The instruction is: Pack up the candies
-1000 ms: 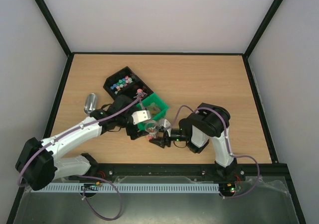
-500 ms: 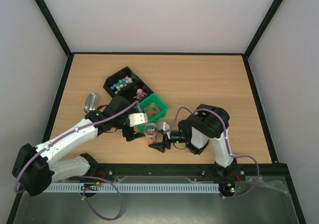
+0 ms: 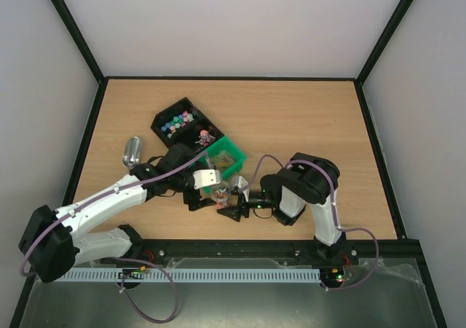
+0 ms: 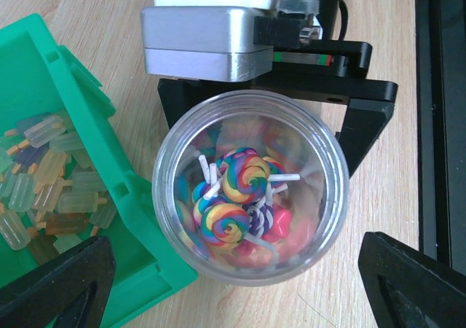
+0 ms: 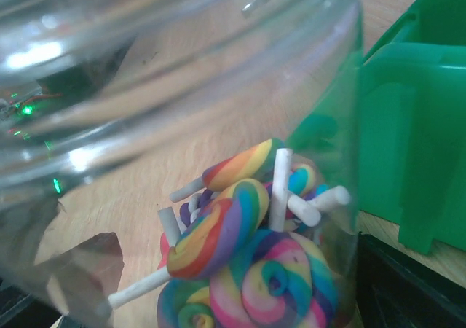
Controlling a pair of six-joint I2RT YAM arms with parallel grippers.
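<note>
jar (image 4: 251,189): clear, upright, mouth open, standing on the table (image 3: 306,124) right against the near corner of the green bin (image 4: 87,116).
candies (image 4: 234,197): rainbow swirl lollipops with white sticks, piled in the bottom of the jar, with pink ones under them. there's plenty of room above them.
more stock: pale ice-lolly sweets lie in the green bin, and small coloured pieces sit in the black tray (image 3: 178,122) beyond it.
right gripper (image 3: 231,202): its black fingers stand on either side of the jar and look clamped on it. the right wrist view is filled by the jar wall, so it's holding close.
left gripper (image 4: 237,299): poised over the jar mouth and looking straight down in, fingers spread wide with nothing between them.
scoop (image 3: 132,150): lying off to the left on the table, right beside the left arm.
step: filling, by my read. the jar is part loaded, steadied by the right arm and served by the left.
next move: the left arm needs to rise clear of the rim, swing to the bin or tray, and pinch a small sweet without bumping the jar.
watch: the jar touches the bin, so any nudge could tip it. the right grip has to stay firm.
</note>
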